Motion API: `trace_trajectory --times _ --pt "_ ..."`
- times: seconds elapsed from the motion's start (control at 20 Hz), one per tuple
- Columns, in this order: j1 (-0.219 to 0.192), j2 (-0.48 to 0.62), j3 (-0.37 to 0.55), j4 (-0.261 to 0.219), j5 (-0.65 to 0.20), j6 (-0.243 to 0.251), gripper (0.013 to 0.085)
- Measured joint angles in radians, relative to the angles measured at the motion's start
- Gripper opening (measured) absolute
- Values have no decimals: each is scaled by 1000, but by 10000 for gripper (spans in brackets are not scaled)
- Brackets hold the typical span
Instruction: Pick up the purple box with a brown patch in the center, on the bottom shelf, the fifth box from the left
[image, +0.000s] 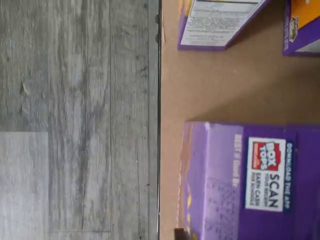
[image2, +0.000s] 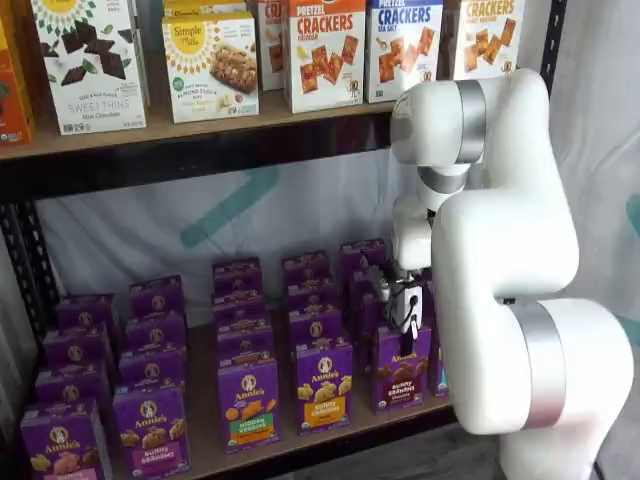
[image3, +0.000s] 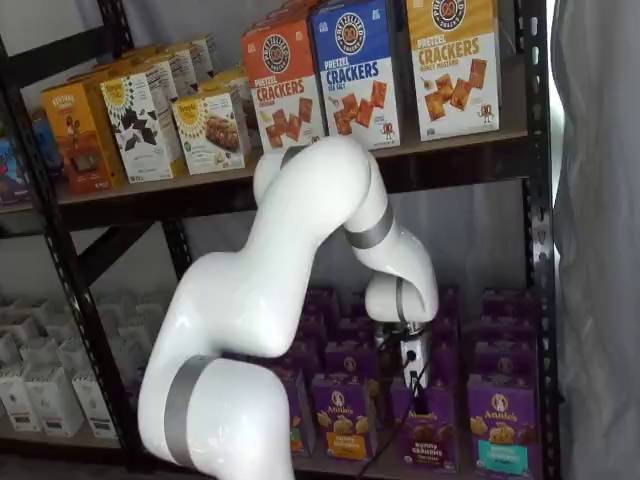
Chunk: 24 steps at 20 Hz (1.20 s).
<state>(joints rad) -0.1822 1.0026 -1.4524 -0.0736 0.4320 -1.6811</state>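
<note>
In both shelf views the gripper hung low over the front row of the bottom shelf, right of centre in the frame, directly above the purple box with the brown bunny crackers on its front. That box stood upright at the front edge of the board, with the yellow-patched carton just beside it on one side. The fingers were seen only as a dark shape against the box top, so whether a gap remained between them, or whether they had the carton, could not be told from these pictures. The wrist view showed a purple box top with a Box Tops label close to the camera, and the shelf edge and grey floor beyond. The chief risk, as I judged it, was a shallow or off-centre pinch on the top of the carton: a lift could then let it slip, tilt forward and drop off the shelf front to the floor. A finger straying sideways could also catch the neighbouring carton and drag or topple it.
</note>
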Motion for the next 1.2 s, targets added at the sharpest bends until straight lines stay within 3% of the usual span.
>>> trace_trajectory --times 0.05,0.5,0.7,0.9,1.2 --pt "0 0 3 -1 -4 1 330" --pt "-2 -18 38 5 -35 -6 330" --pt "0 -42 67 34 -37 -31 330" --pt "1 -83 124 22 -58 -18 330" --pt "8 -178 242 61 -85 -48 330"
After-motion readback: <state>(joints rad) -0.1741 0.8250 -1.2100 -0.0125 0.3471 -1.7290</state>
